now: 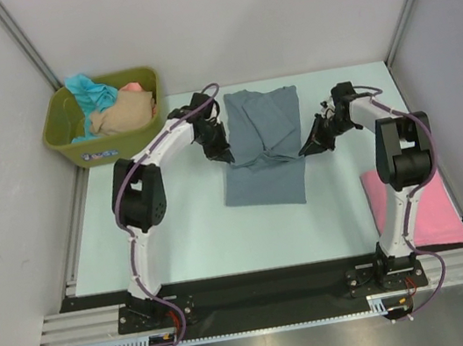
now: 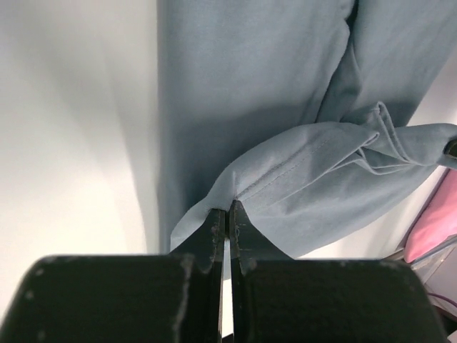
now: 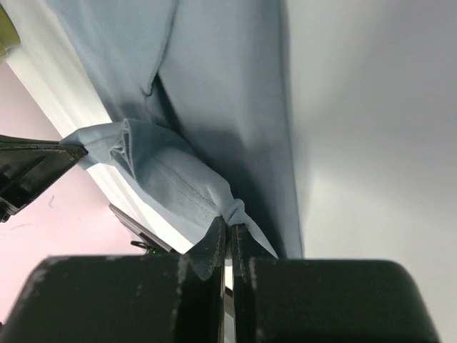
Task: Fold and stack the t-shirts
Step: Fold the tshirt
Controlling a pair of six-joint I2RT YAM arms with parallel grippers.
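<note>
A: From above, where's the slate grey-blue cloth t-shirt [image 1: 261, 146]?
B: Middle of the bench [image 1: 179, 230], part folded. The left fingers [image 1: 222, 153] and right fingers [image 1: 308, 148] flank it, probably lifting an edge for the next fold.
A: Left wrist?
B: Fingers [image 2: 214, 239] clamped on a hem corner.
A: Right wrist?
B: Fingers [image 3: 240, 246] pinch the opposite corner, cloth stretched between.

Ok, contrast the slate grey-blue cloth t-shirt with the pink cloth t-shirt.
The grey-blue t-shirt lies mid-table; the pink t-shirt at the right near edge. The left claw and right claw pinch the grey-blue t-shirt's lifted fold; the pink t-shirt lies flat, untouched. Both are plain cloth.
</note>
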